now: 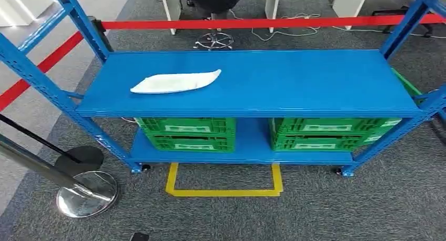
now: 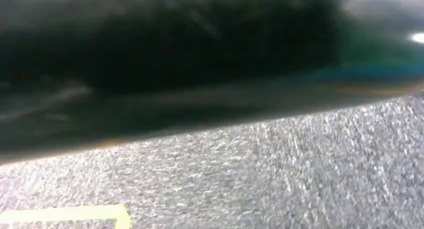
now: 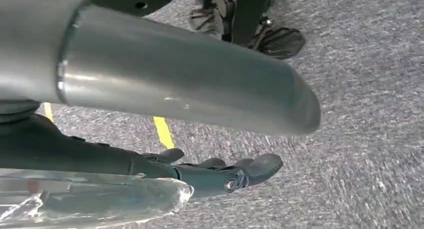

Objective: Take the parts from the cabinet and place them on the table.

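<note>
Head view: a white, flat, leaf-shaped part in clear wrap lies left of centre on the smooth blue metal shelf; ribbed green crates sit on the lower shelf.
Left wrist view: blurred grey carpet; fingers' state cannot be told.
Right wrist view: right hand has dark fingers stretched out, holding nothing; crinkled clear plastic sits beside it.

Blue metal shelving rack standing on grey carpet. Top shelf: one white bagged part lying flat, left of centre. Lower shelf: four green plastic crates, left stack of two and right stack of two, side by side with a gap between them. On the carpet before the rack, a yellow tape outline.
</note>
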Controlling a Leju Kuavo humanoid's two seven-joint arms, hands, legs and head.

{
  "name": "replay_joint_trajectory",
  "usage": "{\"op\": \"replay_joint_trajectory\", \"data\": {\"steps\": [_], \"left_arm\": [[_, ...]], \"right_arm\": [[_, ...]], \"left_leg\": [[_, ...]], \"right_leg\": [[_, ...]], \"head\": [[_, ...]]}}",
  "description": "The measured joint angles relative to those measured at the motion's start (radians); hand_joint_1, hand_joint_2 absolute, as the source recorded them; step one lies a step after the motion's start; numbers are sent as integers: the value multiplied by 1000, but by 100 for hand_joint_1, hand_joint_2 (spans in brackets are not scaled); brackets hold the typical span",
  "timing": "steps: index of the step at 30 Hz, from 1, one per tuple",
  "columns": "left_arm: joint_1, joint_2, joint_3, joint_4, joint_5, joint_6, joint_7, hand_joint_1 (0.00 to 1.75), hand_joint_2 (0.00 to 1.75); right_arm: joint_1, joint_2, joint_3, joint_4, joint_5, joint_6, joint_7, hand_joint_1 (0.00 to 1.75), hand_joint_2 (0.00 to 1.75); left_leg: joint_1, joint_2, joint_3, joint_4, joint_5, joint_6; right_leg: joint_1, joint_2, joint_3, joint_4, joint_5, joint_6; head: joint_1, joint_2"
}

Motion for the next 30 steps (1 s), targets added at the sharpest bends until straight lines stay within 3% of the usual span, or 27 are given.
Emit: {"op": "replay_joint_trajectory", "data": {"steps": [1, 2, 3, 5, 7, 8, 10, 11, 12, 13, 15, 16, 18, 20, 22, 23, 25, 26, 27, 28, 30], "left_arm": [[-1, 0, 0, 0, -4, 14, 12, 0, 0], [-3, -1, 0, 0, -5, 26, 21, 0, 0], [-7, -2, 0, 0, -6, 37, 30, 0, 175], [-5, -2, 0, 0, -12, 53, 40, 0, 175], [-5, -6, 0, 0, -26, 61, 43, 0, 175], [-7, -8, -1, 0, -28, 63, 43, 0, 175], [-8, -11, -1, 0, -33, 56, 43, 0, 175], [-7, -11, -1, 0, -35, 53, 43, 0, 175], [-6, -11, -1, 0, -37, 50, 43, 0, 175], [-7, -11, -2, 0, -36, 47, 43, 0, 175], [-7, -8, -20, -3, -20, 36, 45, 0, 175], [-6, -4, -38, -7, -1, 29, 50, 0, 175], [-7, 7, -68, -14, 41, 14, 62, 0, 175], [-3, 18, -97, -19, 85, -3, 72, 0, 175], [5, 27, -133, -24, 130, -20, 83, 0, 175], [10, 32, -149, -24, 151, -28, 87, 0, 175], [23, 42, -179, -24, 191, -44, 99, 0, 175], [33, 45, -194, -24, 211, -53, 103, 0, 175], [45, 49, -213, -24, 236, -63, 110, 0, 175], [56, 52, -229, -24, 257, -71, 116, 0, 175], [79, 59, -259, -24, 298, -86, 125, 0, 175]], "right_arm": [[-1, 0, -1, 0, 0, -1, 15, 0, 0], [-4, 1, -2, 0, 1, -3, 29, 0, 0], [-5, 1, -3, 0, 1, -6, 43, 0, 175], [-5, 3, -3, 0, 10, -17, 78, 0, 175], [-8, 4, -3, 0, 20, -28, 106, 0, 175], [-10, 4, -3, 0, 23, -32, 117, 0, 175], [-9, 5, -3, 0, 28, -35, 131, 0, 175], [-8, 6, -3, 1, 31, -35, 135, 0, 175], [-7, 7, -3, 1, 34, -34, 137, 0, 175], [-5, 7, -3, 1, 34, -33, 137, 0, 175], [5, 6, 12, 1, 29, -28, 137, 0, 175], [11, 5, 28, 1, 20, -23, 137, 0, 175], [19, 5, 54, 2, -3, -16, 138, 0, 175], [32, 1, 86, 2, -30, -8, 139, 0, 175], [40, -4, 121, 1, -55, 0, 141, 0, 175], [41, -7, 138, 0, -69, 4, 141, 0, 175], [41, -13, 170, -4, -93, 12, 141, 0, 175], [42, -18, 187, -9, -105, 16, 142, 0, 175], [41, -22, 207, -17, -120, 20, 143, 0, 175], [40, -26, 223, -26, -132, 23, 144, 0, 175], [38, -32, 256, -47, -156, 32, 146, 0, 175]], "left_leg": [[-3, 0, 21, -57, 18, 8], [-6, 0, 33, -79, 2, 11], [-7, 1, 32, -80, -1, 11], [-10, -1, 33, -85, -2, 18], [-1, -1, 49, -108, 10, 28], [0, 0, 49, -108, 10, 32], [-1, 2, 49, -107, 8, 35], [-1, 2, 48, -107, 7, 36], [-1, 2, 49, -107, 6, 36], [0, 2, 50, -107, 5, 36], [1, 0, 58, -106, -1, 30], [1, -1, 61, -105, -5, 23], [-8, -2, 60, -98, -11, 13], [-4, -2, 63, -102, -7, 6], [-2, -2, 60, -87, -26, -6], [0, 0, 41, -44, -59, -11], [1, 0, -27, 104, -134, -16], [1, 0, -61, 173, -157, -17], [1, 0, -78, 201, -155, -15], [1, 0, -72, 184, -129, -13], [1, 0, -12, 51, -37, -3]], "right_leg": [[-1, 0, -10, -1, -3, 2], [7, 2, 3, 2, -12, 11], [4, 1, -5, -2, -10, 16], [1, -2, -3, -11, -10, 28], [0, -2, -5, 13, -26, 37], [1, -2, -30, 61, -59, 40], [-2, -2, -114, 223, -139, 47], [-2, -2, -150, 282, -154, 50], [-3, -2, -162, 292, -143, 51], [-4, -3, -153, 261, -110, 52], [-6, -4, -80, 100, -14, 53], [-8, -6, -38, 12, 18, 52], [-4, 0, -26, -2, 17, 34], [0, 1, -27, -1, 18, 24], [-5, -1, -25, -7, 23, 14], [-5, -2, -25, -7, 21, 8], [-3, -4, -25, -6, 19, 3], [-3, -5, -25, -6, 18, 2], [-2, -5, -24, -6, 17, 1], [-1, -4, -22, -6, 16, 0], [0, -2, -15, -6, 13, 1]], "head": [[0, 0], [0, 0], [0, 0], [0, 0], [2, 0], [5, 0], [4, 0], [5, 0], [5, 0], [4, 0], [5, 0], [7, 0], [4, 0], [6, 0], [4, 0], [-1, 0], [-1, 0], [-1, 0], [-1, 0], [-1, 0], [0, 0]]}}
